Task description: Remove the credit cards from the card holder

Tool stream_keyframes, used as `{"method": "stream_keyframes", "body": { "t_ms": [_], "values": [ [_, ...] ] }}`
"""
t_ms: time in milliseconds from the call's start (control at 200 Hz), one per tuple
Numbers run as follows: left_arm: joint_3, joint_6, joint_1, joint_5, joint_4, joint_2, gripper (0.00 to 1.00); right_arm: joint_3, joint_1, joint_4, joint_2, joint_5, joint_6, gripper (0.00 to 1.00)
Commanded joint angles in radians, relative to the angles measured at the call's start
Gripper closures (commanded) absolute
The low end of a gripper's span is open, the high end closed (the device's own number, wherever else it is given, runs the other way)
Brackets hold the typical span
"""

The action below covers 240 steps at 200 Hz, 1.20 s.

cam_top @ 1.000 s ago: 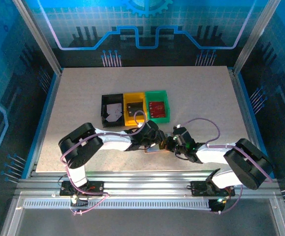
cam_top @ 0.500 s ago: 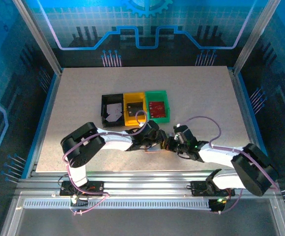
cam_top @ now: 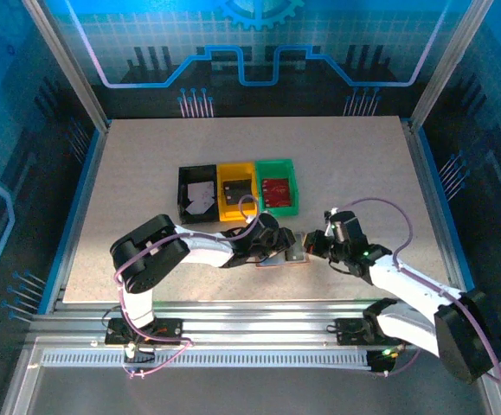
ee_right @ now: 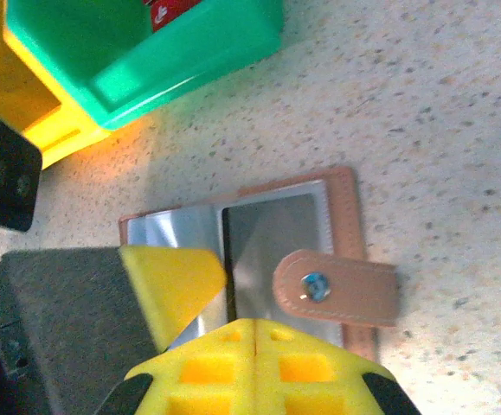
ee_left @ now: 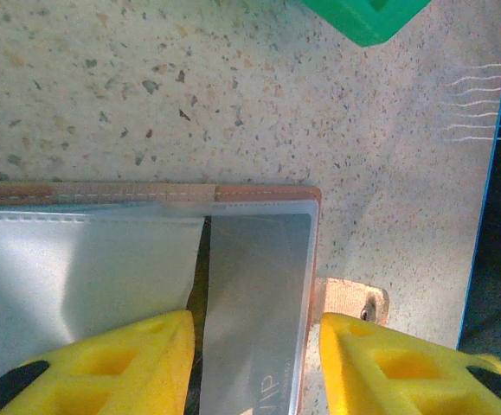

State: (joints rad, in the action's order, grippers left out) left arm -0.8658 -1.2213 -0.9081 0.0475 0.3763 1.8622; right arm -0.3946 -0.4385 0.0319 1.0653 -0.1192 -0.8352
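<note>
Done, you judge: credit cards (cam_top: 276, 188) out, in black tray (cam_top: 183, 183), yellow tray (cam_top: 224, 206), green tray (cam_top: 292, 183) beyond the card holder (ee_right: 341, 194) | To do: grey card (ee_left: 259, 294) sits in the card holder's sleeve | left gripper (ee_left: 254, 346) half-spread astride that sleeve, gripping nothing; right gripper (ee_right: 254, 333) pinched shut, empty, over its strap (ee_right: 337, 288)

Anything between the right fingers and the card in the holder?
Yes. The grey card sits under the card holder's clear sleeve. In the right wrist view the snap strap lies across its near edge, just ahead of the right gripper, fingers shut. The left gripper straddles the card.
</note>
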Motion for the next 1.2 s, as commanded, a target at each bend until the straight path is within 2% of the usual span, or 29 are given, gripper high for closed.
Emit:
{"method": "stream_keyframes", "body": {
  "t_ms": [0,355,605,905,1196],
  "values": [
    [0.047,0.038,-0.005,0.017,-0.186,0.020,0.56,0.001,0.027,0.008,0.038,-0.090,0.048,1.00],
    [-0.038,0.125,-0.005,0.099,-0.433,-0.108,0.54,0.036,0.011,-0.154,0.164,-0.148,0.041,1.00],
    [-0.103,0.122,-0.006,0.091,-0.442,-0.126,0.53,0.057,0.005,-0.235,0.247,-0.161,0.028,1.00],
    [-0.163,0.142,-0.008,0.108,-0.479,-0.160,0.52,0.048,-0.038,-0.219,0.208,-0.123,0.030,1.00],
    [-0.124,0.113,-0.008,0.094,-0.431,-0.112,0.54,0.036,-0.046,-0.264,0.262,-0.131,0.020,1.00]
  ]
}}
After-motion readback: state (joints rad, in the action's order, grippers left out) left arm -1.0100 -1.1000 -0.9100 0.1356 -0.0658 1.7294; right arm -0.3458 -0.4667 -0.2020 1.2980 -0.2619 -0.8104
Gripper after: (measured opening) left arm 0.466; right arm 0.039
